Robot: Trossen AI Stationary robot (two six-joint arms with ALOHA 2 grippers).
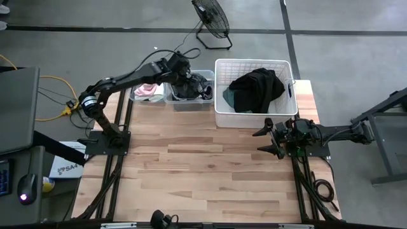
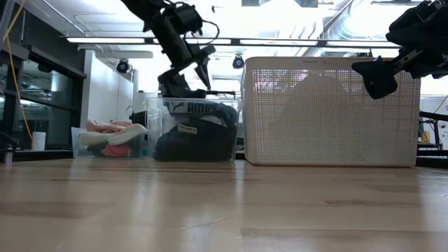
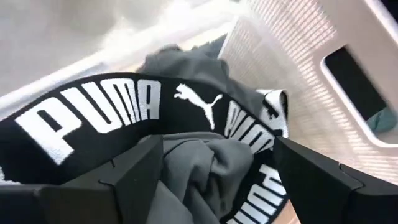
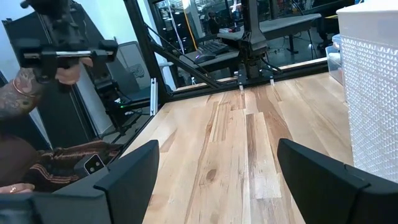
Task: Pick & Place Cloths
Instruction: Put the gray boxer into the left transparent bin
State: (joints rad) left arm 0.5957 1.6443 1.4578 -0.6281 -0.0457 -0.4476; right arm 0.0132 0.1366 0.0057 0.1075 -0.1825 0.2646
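The left gripper (image 1: 191, 79) hangs over the clear bin (image 1: 189, 102) at eleven o'clock, fingers apart, holding nothing; the dark cloths (image 3: 205, 168) lie beneath. Lift straight up to avoid snagging a waistband. The right gripper (image 1: 270, 137), open and empty, waits at three o'clock.

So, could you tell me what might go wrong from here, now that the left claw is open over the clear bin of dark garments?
1. The left claw sits open right against the dark grey garment with the white-lettered black waistband; fabric between its fingers could snag and lift back out when the arm rises.
2. That garment is heaped high in the clear plastic bin, so it may spill over the rim.
3. The white slatted plastic basket stands close beside, within easy bumping range.
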